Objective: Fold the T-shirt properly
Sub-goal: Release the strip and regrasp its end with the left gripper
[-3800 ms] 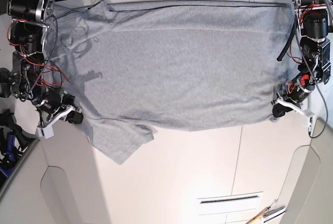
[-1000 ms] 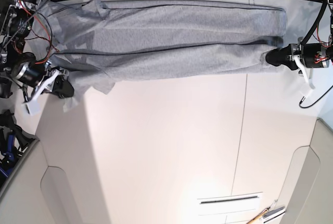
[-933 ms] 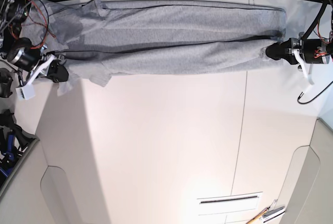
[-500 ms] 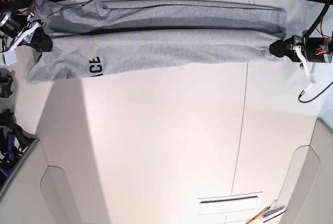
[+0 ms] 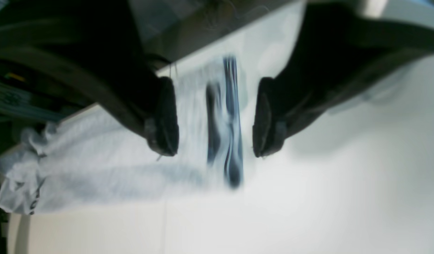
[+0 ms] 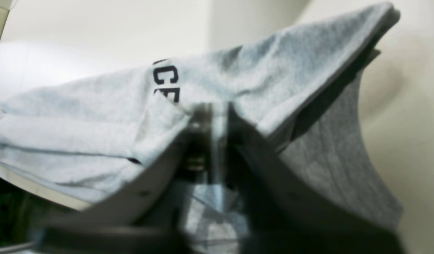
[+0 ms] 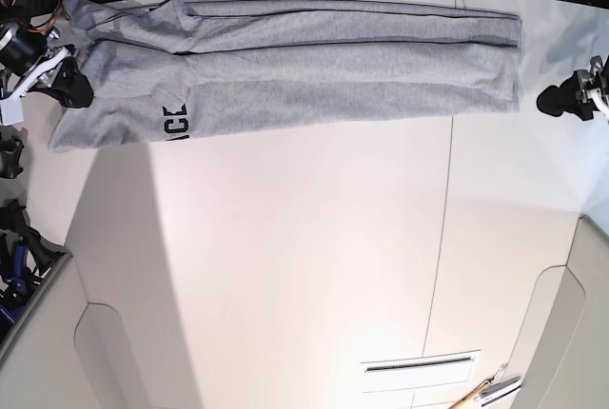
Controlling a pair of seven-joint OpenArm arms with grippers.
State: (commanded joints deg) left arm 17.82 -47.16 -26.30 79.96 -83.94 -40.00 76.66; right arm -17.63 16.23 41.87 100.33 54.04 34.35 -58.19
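The heather-grey T-shirt (image 7: 314, 67) lies as a long folded band along the table's far edge, with black lettering (image 7: 174, 122) showing near its left end. My right gripper (image 7: 71, 86) is at that left end and is slightly open, with the fabric let go. In the right wrist view its jaws (image 6: 211, 113) stand a little apart over the T-shirt (image 6: 79, 120) just below the lettering (image 6: 165, 83). My left gripper (image 7: 559, 100) is open and empty, off the shirt's right end. In the left wrist view it (image 5: 214, 151) is spread wide, with the T-shirt (image 5: 96, 165) lying beyond it.
The white table (image 7: 304, 266) has a seam running front to back at the right. A slotted panel (image 7: 419, 366) and some hand tools (image 7: 490, 390) lie near the front right. Dark gear and cables (image 7: 14, 247) crowd the left edge.
My left gripper let go of the shirt's right end and drew back to the right. The shirt's front layer settled flat. My right gripper opened a little and let go at the left end.
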